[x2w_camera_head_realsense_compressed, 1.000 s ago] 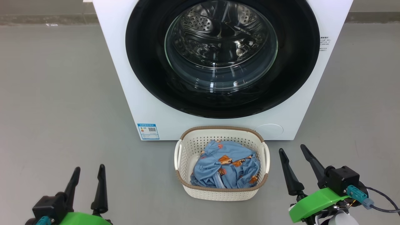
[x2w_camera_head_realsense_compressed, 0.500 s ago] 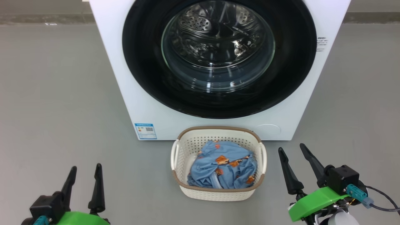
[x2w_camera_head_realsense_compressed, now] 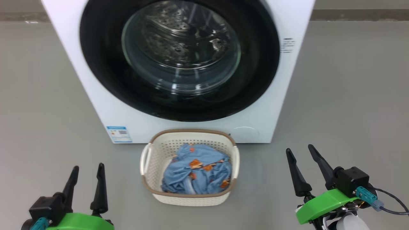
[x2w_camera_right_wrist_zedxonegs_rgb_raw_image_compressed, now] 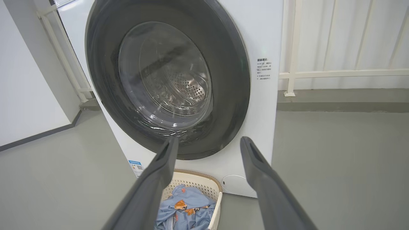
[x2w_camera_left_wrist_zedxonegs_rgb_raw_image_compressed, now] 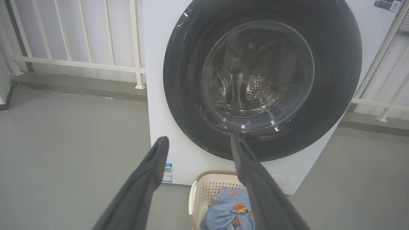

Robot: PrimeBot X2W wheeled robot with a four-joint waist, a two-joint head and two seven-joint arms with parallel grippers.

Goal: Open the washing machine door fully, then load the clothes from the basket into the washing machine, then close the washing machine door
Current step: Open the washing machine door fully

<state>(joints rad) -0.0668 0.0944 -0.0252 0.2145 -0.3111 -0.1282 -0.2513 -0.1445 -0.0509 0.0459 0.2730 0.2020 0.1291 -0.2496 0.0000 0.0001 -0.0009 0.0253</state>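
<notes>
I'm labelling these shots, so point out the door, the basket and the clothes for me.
door (x2w_camera_head_realsense_compressed: 99, 64), head view, on the left of its black rim.
basket (x2w_camera_head_realsense_compressed: 188, 199), head view, on its front wall.
clothes (x2w_camera_head_realsense_compressed: 198, 174), head view, on the blue fabric at the bundle's middle.

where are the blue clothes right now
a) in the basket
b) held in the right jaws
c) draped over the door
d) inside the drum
a, the clothes lie bundled inside the basket, which stands in front of the shut washing machine door.
</notes>
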